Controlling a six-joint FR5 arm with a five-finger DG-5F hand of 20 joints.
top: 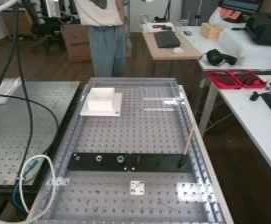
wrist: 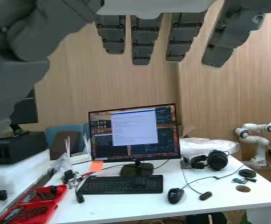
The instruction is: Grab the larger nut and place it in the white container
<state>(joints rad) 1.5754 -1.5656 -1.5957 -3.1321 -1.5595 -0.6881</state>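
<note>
While the hand (wrist: 143, 42) is hanging wide, its fingers straight and apart and gripping nothing, the task's parts are waiting on the bench (top: 99, 200). Going left to right in the high view, the smaller nut (top: 77, 158) is sitting faintly near the end of the flat black bar (top: 160, 162), and just beside it the larger nut (top: 99, 158) is showing as a small pale ring. That nut is probably going to be handling as a hard, stiff piece, modest in weight and in no danger of crushing (dropping it is the likelier trouble, since smooth metal may be slipping between the fingers). Its outer sides are offering the sensible hold, with thumb and fingertips closing low on opposite faces. Beyond it, towards the far end, the white container (top: 101, 99) is standing on a white plate (top: 114, 112), though how its opening is facing I am not able to tell. The bearing (top: 120, 159) is sitting right of the larger nut, near enough to be knocked by a broad grasp. Farther right, a thin stick (top: 189, 141) is leaning up from the bar, so the hand is best keeping clear of it.
</note>
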